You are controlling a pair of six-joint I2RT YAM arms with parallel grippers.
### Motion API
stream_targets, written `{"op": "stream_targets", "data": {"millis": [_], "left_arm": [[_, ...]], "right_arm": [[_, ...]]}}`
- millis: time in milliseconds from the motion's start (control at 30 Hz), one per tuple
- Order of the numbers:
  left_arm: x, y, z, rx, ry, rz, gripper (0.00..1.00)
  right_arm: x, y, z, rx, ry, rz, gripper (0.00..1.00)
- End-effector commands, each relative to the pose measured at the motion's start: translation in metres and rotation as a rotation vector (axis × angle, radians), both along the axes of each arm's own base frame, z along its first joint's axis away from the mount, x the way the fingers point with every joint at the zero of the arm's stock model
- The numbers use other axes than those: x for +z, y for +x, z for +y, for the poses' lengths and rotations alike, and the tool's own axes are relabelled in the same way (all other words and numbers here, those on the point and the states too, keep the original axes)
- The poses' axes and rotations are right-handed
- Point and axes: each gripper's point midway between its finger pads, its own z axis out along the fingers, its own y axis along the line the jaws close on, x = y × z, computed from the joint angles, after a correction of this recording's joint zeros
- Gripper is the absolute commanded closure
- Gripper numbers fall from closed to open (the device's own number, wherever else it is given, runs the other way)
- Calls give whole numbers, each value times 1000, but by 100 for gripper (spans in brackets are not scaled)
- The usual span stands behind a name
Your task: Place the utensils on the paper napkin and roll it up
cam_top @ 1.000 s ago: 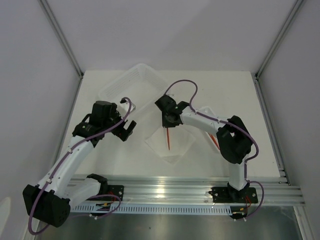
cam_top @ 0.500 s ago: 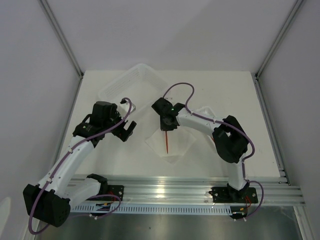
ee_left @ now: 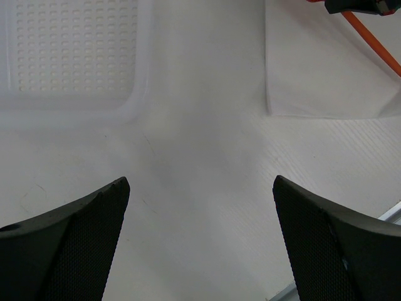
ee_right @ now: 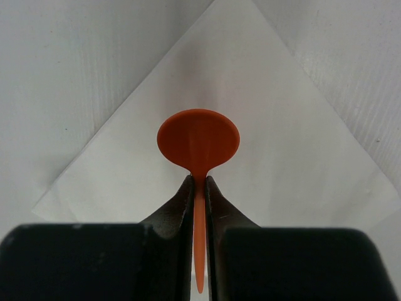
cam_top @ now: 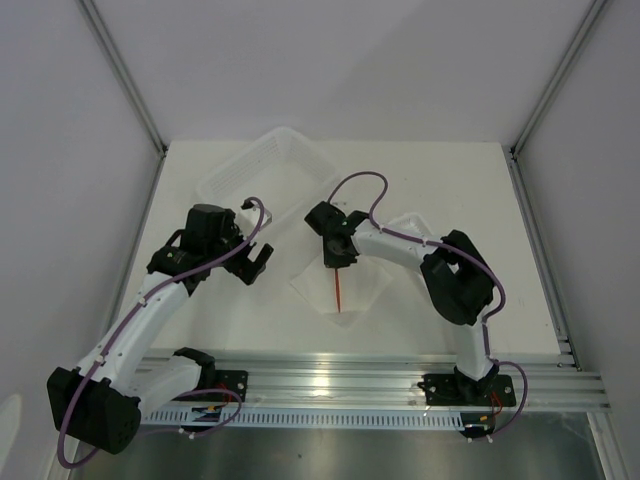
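Right wrist view: orange-red spoon [ee_right: 198, 138] pinched at the neck in narrow jaws of right gripper [ee_right: 198, 183], over the paper napkin [ee_right: 282, 169].
Probably light, stiff, slick plastic, so neck grip apt; left gripper [ee_left: 200, 183] idle, jaws wide, holding nothing.

Top view: napkin [cam_top: 362, 285] sits mid-frame on counter [cam_top: 500, 200], spoon [cam_top: 338, 290] over its middle, basket [cam_top: 262, 175] up-left of it.
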Motion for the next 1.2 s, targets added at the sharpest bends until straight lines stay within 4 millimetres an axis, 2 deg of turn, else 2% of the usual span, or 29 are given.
{"op": "stream_targets", "data": {"millis": [0, 400, 1167], "left_arm": [[1, 1, -6, -8, -30, -3, 1], [0, 1, -7, -8, -30, -1, 0], [-3, 1, -7, -11, -29, 6, 0]], "right_arm": [[-11, 4, -2, -20, -11, 0, 100], [-13, 12, -24, -42, -25, 4, 100], [-35, 12, -29, -27, -61, 50, 99]]}}
